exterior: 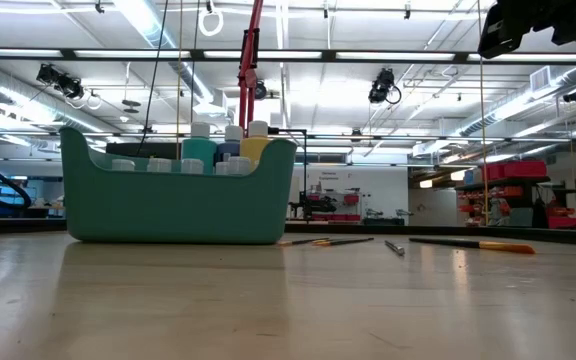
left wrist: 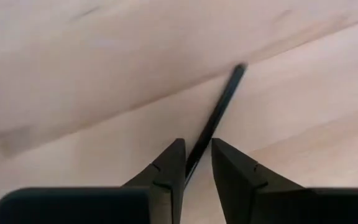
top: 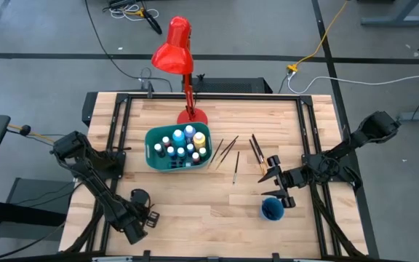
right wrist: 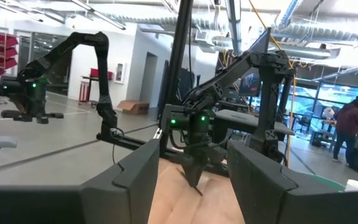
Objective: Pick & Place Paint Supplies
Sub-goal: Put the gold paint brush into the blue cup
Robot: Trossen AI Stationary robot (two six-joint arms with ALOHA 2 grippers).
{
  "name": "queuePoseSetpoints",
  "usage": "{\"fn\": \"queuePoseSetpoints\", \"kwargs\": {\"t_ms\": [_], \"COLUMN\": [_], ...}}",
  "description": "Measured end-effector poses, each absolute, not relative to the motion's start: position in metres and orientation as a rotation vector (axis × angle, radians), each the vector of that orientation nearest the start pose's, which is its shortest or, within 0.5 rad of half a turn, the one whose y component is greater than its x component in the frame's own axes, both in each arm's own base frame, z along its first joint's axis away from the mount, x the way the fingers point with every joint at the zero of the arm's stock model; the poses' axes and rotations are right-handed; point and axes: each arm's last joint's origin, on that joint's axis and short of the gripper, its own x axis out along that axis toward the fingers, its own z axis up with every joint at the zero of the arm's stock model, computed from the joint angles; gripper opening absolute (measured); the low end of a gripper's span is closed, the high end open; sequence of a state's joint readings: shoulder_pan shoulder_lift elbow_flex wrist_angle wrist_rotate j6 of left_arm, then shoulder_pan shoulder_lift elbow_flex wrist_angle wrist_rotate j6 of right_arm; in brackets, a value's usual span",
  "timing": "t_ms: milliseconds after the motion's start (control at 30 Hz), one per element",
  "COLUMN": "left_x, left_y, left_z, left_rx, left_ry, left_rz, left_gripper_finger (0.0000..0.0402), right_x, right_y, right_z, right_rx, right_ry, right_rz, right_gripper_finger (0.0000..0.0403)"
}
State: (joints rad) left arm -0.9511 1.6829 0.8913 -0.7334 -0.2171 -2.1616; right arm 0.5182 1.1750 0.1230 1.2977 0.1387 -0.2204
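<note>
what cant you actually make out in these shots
- Left wrist view: the paintbrush between the left gripper fingers; its lower end is hidden by them.
- Low view: bottles' lower parts, hidden by the teal bin wall.
- High view: blue cup contents, too small.

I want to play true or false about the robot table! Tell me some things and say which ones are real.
1. The paint bottles stand inside the teal bin. True.
2. The red lamp lies knocked over on the table. False: it stands upright behind the bin.
3. Several paintbrushes lie on the wood beside the bin, on the right arm's side. True.
4. The left gripper has a paint bottle between its jaws. False: a thin dark paintbrush runs between them.
5. The blue cup sits inside the bin. False: it stands on the table near the right gripper.
</note>
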Motion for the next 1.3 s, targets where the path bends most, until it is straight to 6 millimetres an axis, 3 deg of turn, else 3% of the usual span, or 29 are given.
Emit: {"fn": "queuePoseSetpoints", "kwargs": {"t_ms": [300,633,800,1033,1167,1300], "left_x": [0.189,0.209,0.22,0.226,0.216,0.206], "left_y": [-0.196,-0.178,-0.188,-0.217,-0.228,-0.239], "left_z": [0.137,0.139,0.164,0.197,0.2,0.19], "left_rx": [-0.916,-0.781,-0.859,-1.063,-1.116,-1.155], "left_ry": [0.98,1.209,1.191,1.402,1.45,1.372], "left_rz": [0.88,0.754,0.678,0.53,0.559,0.684], "left_gripper_finger": [0.007,0.0045,0.0047,0.0072,0.009,0.0101], "right_x": [0.163,0.163,0.163,0.164,0.165,0.165], "right_y": [0.088,0.088,0.088,0.086,0.086,0.086], "right_z": [0.188,0.187,0.187,0.187,0.186,0.186], "right_rx": [-0.138,-0.14,-0.144,-0.146,-0.141,-0.131], "right_ry": [-0.275,-0.272,-0.273,-0.266,-0.26,-0.253], "right_rz": [0.349,0.348,0.347,0.335,0.336,0.339], "right_gripper_finger": [0.0196,0.0196,0.0196,0.0196,0.0196,0.0196]}}
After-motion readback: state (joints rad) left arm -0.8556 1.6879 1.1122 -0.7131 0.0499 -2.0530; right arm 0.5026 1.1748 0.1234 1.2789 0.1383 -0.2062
